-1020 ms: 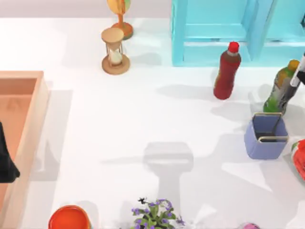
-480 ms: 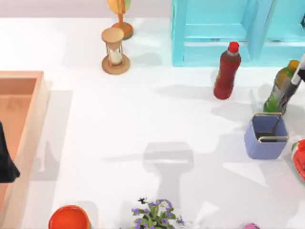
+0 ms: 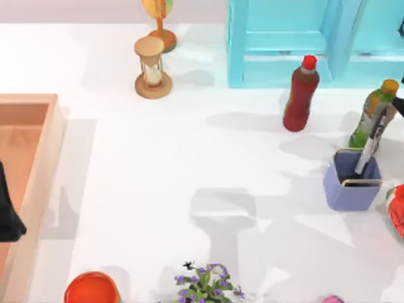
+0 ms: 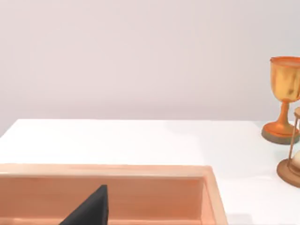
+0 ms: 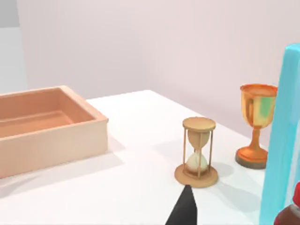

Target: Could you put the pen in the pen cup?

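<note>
The pen [image 3: 369, 142], with black ends and a pale barrel, stands tilted inside the pen cup [image 3: 344, 189], its upper end leaning toward the green bottle [image 3: 374, 104]. The cup is a small square periwinkle-blue one with a wire rim, at the table's right. My right gripper [image 3: 400, 101] shows as a dark tip at the right edge, above and behind the cup, apart from the pen and open. In the right wrist view one black fingertip [image 5: 185, 208] points toward the hourglass [image 5: 198, 152]. My left gripper [image 3: 6, 214] is parked over the wooden box [image 3: 55, 136] at the left edge.
A red bottle [image 3: 300, 95] stands left of the green one, in front of a light-blue cabinet [image 3: 284, 38]. An hourglass [image 3: 152, 68] and a gold goblet [image 3: 158, 19] are at the back. A round orange-red container [image 3: 91, 289] and a purple-flowered plant [image 3: 205, 284] sit at the front edge.
The pen, held high by the green bottle at the right edge before, has left my right gripper and dropped into the pen cup. The left arm has not moved.
</note>
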Controlling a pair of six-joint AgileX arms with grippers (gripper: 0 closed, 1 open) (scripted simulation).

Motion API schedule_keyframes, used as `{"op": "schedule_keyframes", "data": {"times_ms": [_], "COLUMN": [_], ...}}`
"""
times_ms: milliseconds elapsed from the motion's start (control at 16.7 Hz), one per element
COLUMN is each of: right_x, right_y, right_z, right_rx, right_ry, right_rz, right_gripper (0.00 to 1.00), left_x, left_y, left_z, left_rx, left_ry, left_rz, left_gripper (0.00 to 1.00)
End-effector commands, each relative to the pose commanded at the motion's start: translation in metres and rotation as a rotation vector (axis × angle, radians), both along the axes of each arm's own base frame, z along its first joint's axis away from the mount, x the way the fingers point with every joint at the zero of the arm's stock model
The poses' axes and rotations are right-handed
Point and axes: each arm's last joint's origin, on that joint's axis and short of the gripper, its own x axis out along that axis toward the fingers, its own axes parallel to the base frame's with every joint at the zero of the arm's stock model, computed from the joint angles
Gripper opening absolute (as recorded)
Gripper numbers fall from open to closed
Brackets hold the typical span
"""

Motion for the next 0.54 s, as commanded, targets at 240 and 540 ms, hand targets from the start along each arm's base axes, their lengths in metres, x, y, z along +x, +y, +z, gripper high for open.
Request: {"op": "schedule_keyframes", "data": {"times_ms": [240,540], "right_x": [0.0000,0.0000], "right_y": [0.0000,0.0000], "right_z": [0.0000,0.0000], "right_rx": [0.000,0.000], "right_ry": [0.000,0.000], "right_rz": [0.000,0.000], "right_gripper": [1.00,1.00], "left_x": [0.0000,0.0000], "left_y": [0.0000,0.0000], "left_z": [0.0000,0.0000], "left_rx": [0.000,0.000], "left_ry": [0.000,0.000], "left_rz": [0.000,0.000], "left_gripper": [1.00,1.00]}}
